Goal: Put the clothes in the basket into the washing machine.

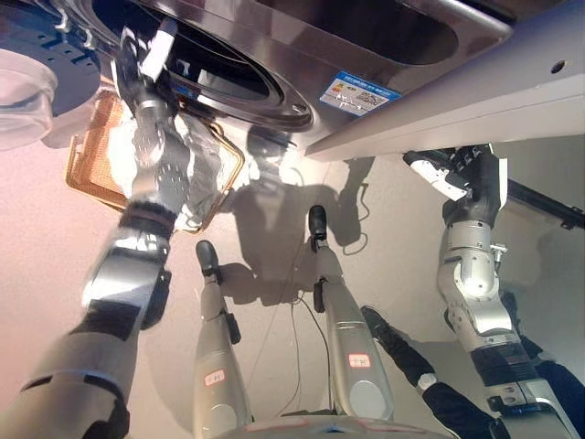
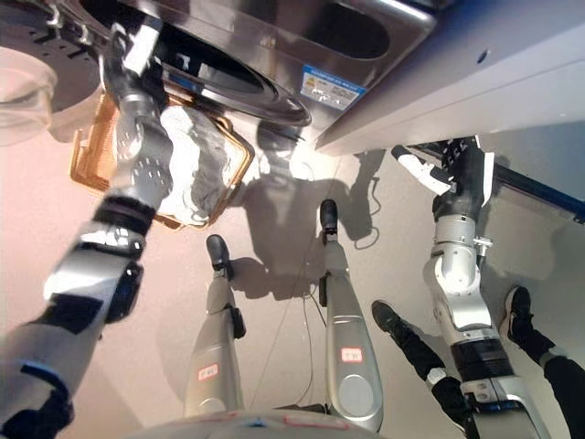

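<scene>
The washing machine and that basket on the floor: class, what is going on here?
A humanoid robot stands before the washing machine, looking down. Its left hand is raised to the machine's round door opening, above an orange basket on the floor that holds pale clothes. That hand is open and holds nothing. The right hand hangs idle off to the right. A person's legs show at lower right.

The silver-grey left arm extends upward from the lower left, its dark left hand (image 1: 154, 57) with white-tipped fingers raised near the top edge; the fingers are spread open. The silver-grey right arm rises at the right side; its dark right hand (image 2: 445, 166) shows straightened, white-covered fingers.
</scene>
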Motion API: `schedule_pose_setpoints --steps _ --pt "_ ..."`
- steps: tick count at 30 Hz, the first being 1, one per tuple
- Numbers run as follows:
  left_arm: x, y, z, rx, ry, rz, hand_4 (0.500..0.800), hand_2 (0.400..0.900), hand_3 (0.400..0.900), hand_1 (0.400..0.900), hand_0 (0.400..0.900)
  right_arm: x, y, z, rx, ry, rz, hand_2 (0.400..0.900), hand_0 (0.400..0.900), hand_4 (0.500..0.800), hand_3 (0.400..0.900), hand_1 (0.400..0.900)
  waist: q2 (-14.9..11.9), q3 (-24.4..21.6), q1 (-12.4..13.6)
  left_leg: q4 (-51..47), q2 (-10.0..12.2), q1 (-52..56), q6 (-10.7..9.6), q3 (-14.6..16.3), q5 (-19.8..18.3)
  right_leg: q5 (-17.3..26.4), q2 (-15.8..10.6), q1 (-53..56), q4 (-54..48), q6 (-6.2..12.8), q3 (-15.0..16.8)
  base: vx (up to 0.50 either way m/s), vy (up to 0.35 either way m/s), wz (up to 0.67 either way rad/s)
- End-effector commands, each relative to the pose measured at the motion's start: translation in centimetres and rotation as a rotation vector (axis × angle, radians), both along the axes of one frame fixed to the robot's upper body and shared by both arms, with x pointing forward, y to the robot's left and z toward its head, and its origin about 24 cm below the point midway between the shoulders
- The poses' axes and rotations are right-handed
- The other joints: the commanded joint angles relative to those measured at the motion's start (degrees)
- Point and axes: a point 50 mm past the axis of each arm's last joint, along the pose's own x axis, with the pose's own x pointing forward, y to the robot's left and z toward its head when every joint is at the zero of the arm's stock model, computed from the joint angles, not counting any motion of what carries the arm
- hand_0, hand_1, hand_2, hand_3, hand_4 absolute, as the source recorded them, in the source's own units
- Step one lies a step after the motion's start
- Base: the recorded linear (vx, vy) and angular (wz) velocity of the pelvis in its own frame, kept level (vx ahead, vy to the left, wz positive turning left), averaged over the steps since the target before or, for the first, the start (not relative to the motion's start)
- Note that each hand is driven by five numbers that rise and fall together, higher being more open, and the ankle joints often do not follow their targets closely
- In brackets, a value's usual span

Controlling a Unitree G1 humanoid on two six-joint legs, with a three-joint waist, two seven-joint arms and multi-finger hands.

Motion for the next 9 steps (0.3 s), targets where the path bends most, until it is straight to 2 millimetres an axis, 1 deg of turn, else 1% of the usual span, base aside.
schedule_pose_setpoints --steps 1,2,3,5,6,8,9 --pt "-1.2 -0.4 -0.3 0.081 -0.116 0.006 0.8 0.9 0.9 0.9 0.9 -0.9 -0.9 0.6 0.002 -0.079 -0.044 0.9 0.9 0.8 0.9 0.9 0.46 -9.22 1.71 -0.09 -0.5 1.09 1.77 -3.36 -2.43 -2.97 -0.55 3.29 1.99 3.67 -1.55 0.02 0.016 0.12" --pt "-1.7 -0.5 -1.2 0.08 -0.113 -0.005 0.8 0.9 0.9 0.9 0.9 -0.9 -1.1 0.5 -0.001 -0.072 -0.051 0.9 0.9 0.8 0.9 0.9 0.27 -9.05 2.28 -0.09 -0.46 2.43 2.02 -3.1 -3.01 -3.56 -0.56 4.4 2.54 3.63 -1.62 0.02 0.016 0.11" --pt "-1.7 -0.5 -1.2 0.08 -0.113 -0.005 0.8 0.9 0.9 0.9 0.9 -0.9 -1.1 0.5 -0.001 -0.073 -0.05 0.9 0.9 0.8 0.9 0.9 0.21 -9.1 2.2 -0.09 -0.6 2.23 2.06 -3.14 -2.75 -3.3 -0.68 4.28 2.42 3.64 -1.62 0.02 0.023 0.11" --pt "-2.4 -0.8 -3.0 0.059 -0.093 -0.026 0.8 0.9 0.9 0.9 0.9 -1.0 -1.6 0.1 -0.016 -0.048 -0.08 0.9 0.9 0.8 0.9 0.9 0.1 -9.19 3.04 -0.09 -0.74 4.05 2.43 -3.03 -3.21 -3.98 -1.1 5.89 3.18 3.6 -1.91 0.01 0.034 0.11" --pt "-2.4 -0.8 -3.0 0.059 -0.092 -0.026 0.8 0.9 0.9 0.9 0.9 -1.0 -1.6 0.1 -0.016 -0.047 -0.08 0.9 0.9 0.8 0.9 0.9 0.08 -9.05 3.05 -0.09 -0.75 4.27 2.43 -3.0 -3.25 -4.02 -1.1 6.09 3.18 3.61 -1.89 0.03 0.033 0.1" --pt "-2.8 -0.9 -4.0 0.066 -0.072 -0.034 0.8 0.9 0.9 0.9 0.9 -1.0 -1.9 -0.1 -0.025 -0.031 -0.098 0.9 0.9 0.8 0.9 0.9 -0.14 -9.06 3.57 -0.09 -0.84 5.74 2.68 -3.04 -3.56 -4.48 -1.34 7.61 3.5 3.61 -1.93 0.04 0.026 0.11" --pt "-3.1 -0.8 -4.9 0.067 -0.052 -0.033 0.8 0.9 0.9 0.9 0.9 -0.9 -2.2 -0.6 -0.03 -0.004 -0.111 0.9 0.9 0.8 0.9 0.9 -0.36 -9.11 4.14 -0.09 -0.8 7.09 2.85 -3.06 -3.8 -5.05 -1.49 9.07 3.93 3.61 -2.09 0.03 0.025 0.09"
